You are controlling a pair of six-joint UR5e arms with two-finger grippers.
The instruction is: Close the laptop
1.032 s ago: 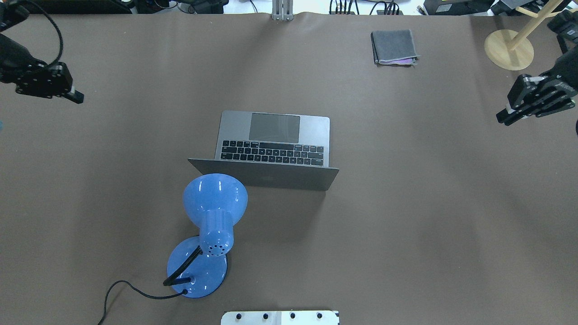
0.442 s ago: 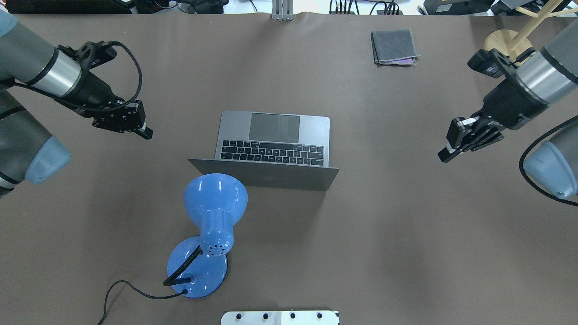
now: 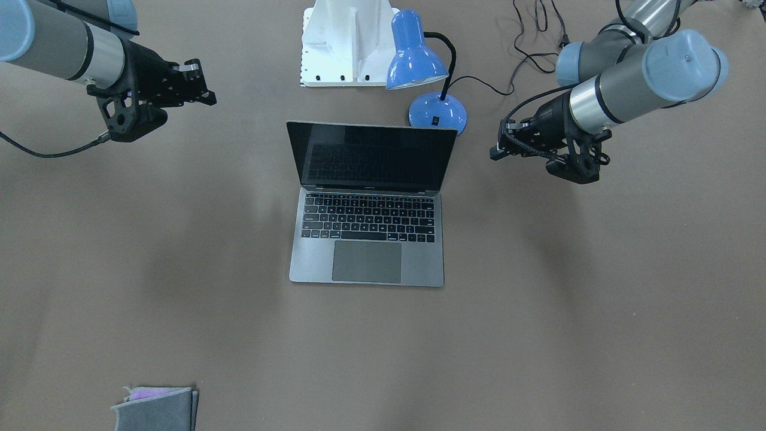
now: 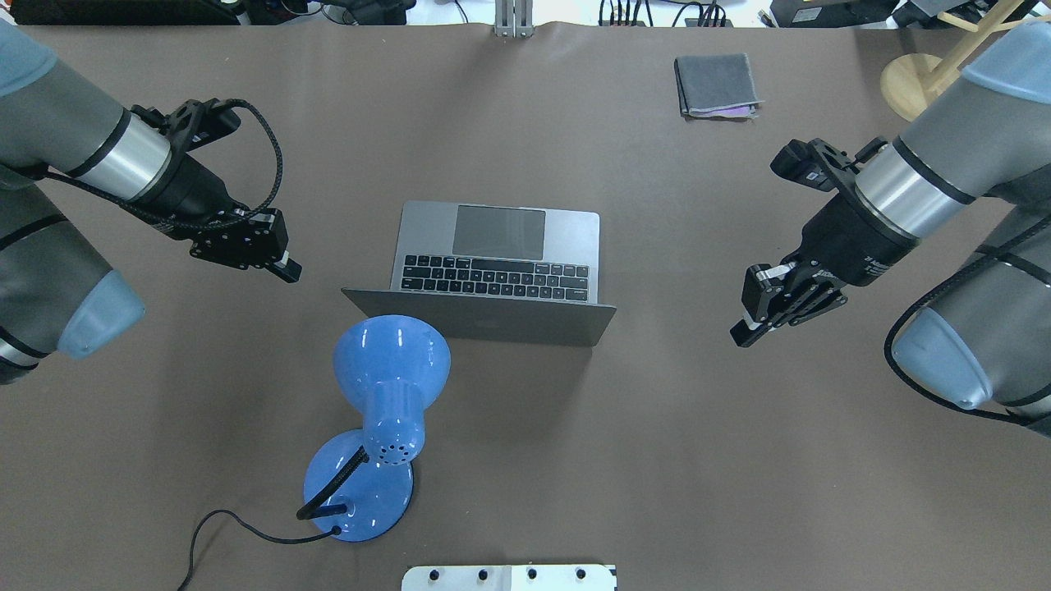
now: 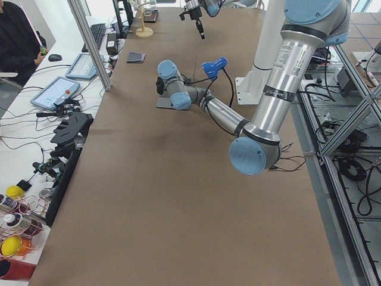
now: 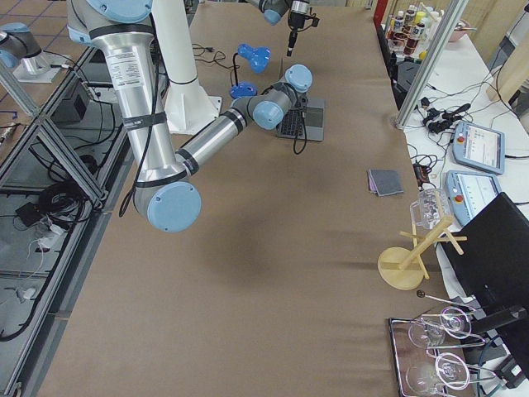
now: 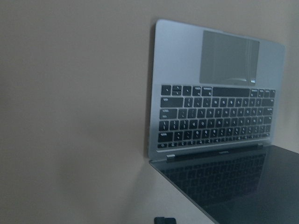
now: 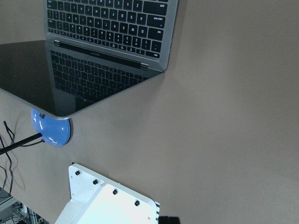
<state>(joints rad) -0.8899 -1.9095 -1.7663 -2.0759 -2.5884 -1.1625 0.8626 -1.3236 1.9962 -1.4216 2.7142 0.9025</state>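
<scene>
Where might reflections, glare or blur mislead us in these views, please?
Right wrist view: the laptop keys mirror sharply in its black screen. Left wrist view: the same mirroring, but the picture is dim and soft. Overhead view: small white highlights on the blue lamp. Front-facing view: faint, diffuse shadows on the table beside the laptop.

The brown matte table (image 4: pixel 739 460) carries an open space-grey metal laptop (image 4: pixel 509 246) at its middle, a glossy blue desk lamp (image 4: pixel 386 386) just beside its lid, and a folded grey felt pouch (image 4: pixel 716 84) well apart.
</scene>
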